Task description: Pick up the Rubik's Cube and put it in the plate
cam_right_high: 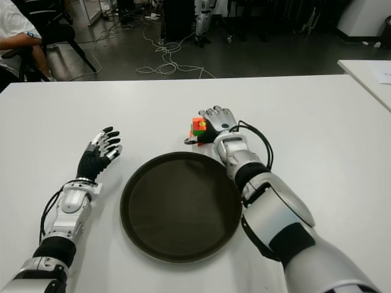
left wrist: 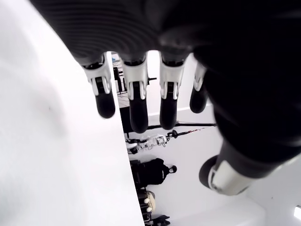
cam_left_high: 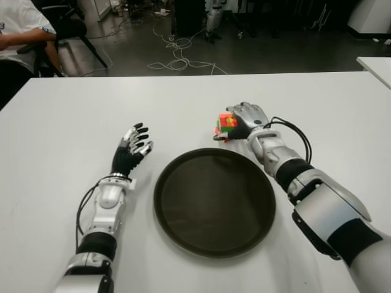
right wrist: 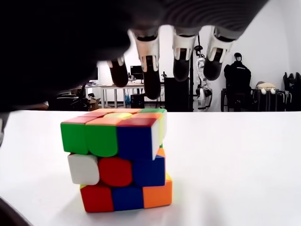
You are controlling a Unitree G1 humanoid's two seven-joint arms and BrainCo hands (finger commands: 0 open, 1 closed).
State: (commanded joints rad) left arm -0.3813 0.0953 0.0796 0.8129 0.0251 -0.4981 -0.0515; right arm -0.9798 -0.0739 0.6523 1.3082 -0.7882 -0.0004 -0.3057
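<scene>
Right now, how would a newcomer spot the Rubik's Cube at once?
Start at the round dark plate mid-table. Just past its far rim, the right hand hovers with fingers open. The Rubik's Cube sits under it, the only multicoloured thing, its top layer twisted.

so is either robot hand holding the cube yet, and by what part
Nothing is held. The right robot hand hovers over the Rubik's Cube with fingers spread above it; the cube sits on the table. The left robot hand is open.

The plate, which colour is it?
Dark brown, nearly black; the plate shows best in the left eye view.

Multicoloured Rubik's Cube — dark plate
</scene>
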